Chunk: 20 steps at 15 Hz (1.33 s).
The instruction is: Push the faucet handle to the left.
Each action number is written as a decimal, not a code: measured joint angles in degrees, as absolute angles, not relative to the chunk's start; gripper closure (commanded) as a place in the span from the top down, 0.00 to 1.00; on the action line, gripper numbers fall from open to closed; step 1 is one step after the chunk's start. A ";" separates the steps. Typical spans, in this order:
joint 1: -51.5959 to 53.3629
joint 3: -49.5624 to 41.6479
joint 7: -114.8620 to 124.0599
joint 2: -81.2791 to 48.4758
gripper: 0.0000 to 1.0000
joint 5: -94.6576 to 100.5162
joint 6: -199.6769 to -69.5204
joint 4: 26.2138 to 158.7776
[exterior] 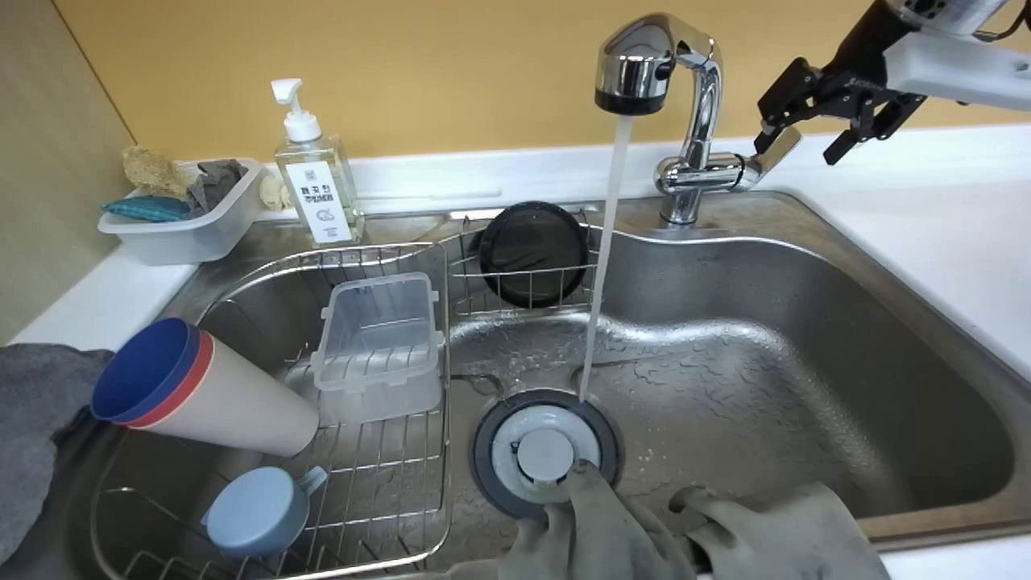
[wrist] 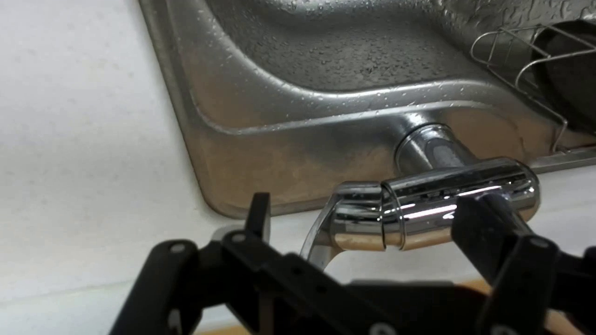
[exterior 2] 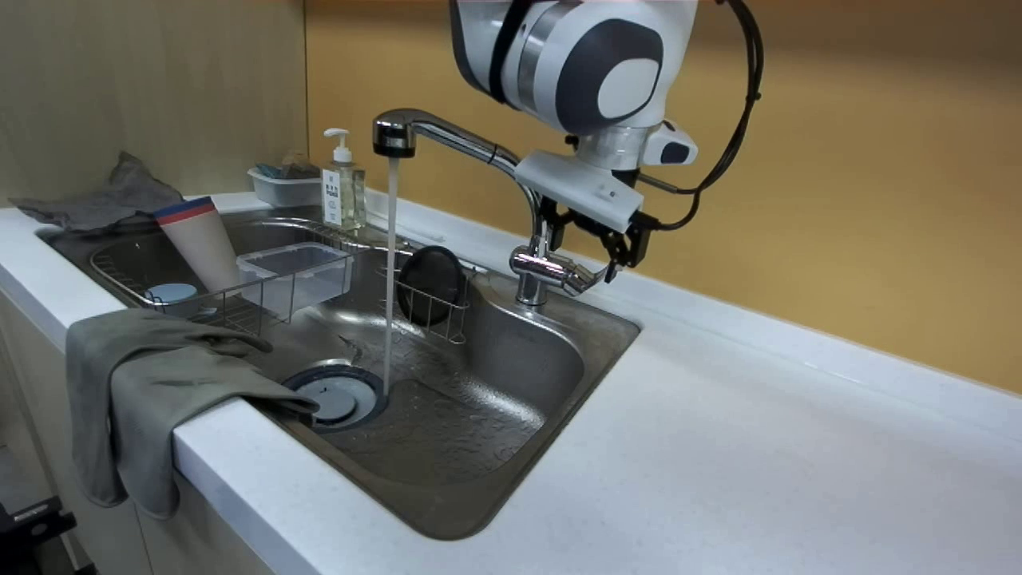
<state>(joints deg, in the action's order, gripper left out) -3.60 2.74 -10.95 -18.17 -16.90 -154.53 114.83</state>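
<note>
The faucet handle is a short flat chrome lever, seen in both exterior views (exterior: 778,153) (exterior 2: 588,279) and the wrist view (wrist: 321,232). It sticks out from the side of the upright chrome faucet body (exterior: 697,176). My gripper (exterior: 799,151) is open at the handle, coming from above; it also shows in an exterior view (exterior 2: 581,255) and the wrist view (wrist: 369,222). In the wrist view the handle appears between the spread fingers, its outer end hidden by the finger linkage. One finger overlaps the lever in an exterior view; I cannot tell whether it touches. Nothing is held.
Water (exterior: 602,258) runs from the chrome spout head (exterior: 636,68) into the steel sink (exterior: 902,354). A black round dish (exterior: 536,254) stands in a small wire basket. A soap bottle (exterior: 322,189) and a dish rack (exterior: 387,475) are farther along. The wall is close behind the faucet.
</note>
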 measured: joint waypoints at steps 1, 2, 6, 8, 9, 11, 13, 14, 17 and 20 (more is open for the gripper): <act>-3.80 2.94 -10.95 -19.11 1.00 -16.90 -155.51 113.93; -4.02 3.12 -10.95 -20.01 1.00 -16.89 -156.54 113.08; -4.90 3.56 -10.95 -23.32 1.00 -16.85 -159.26 109.64; -5.72 4.33 -10.95 -24.65 1.00 -16.88 -159.27 108.15; -6.18 4.86 -10.95 -25.22 1.00 -16.95 -159.26 107.48; -7.28 6.31 -10.96 -26.05 1.00 -17.39 -159.16 106.38; -8.27 7.83 -11.03 -26.39 1.00 -18.43 -159.09 105.52; -8.63 8.44 -11.04 -26.40 1.00 -19.06 -159.03 105.17; -9.19 9.55 -11.04 -26.39 1.00 -20.49 -158.28 104.20; -9.41 9.71 -10.98 -26.35 1.00 -21.34 -155.86 103.32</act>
<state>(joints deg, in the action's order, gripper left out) -9.41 9.71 -10.98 -26.35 -21.34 -155.86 103.32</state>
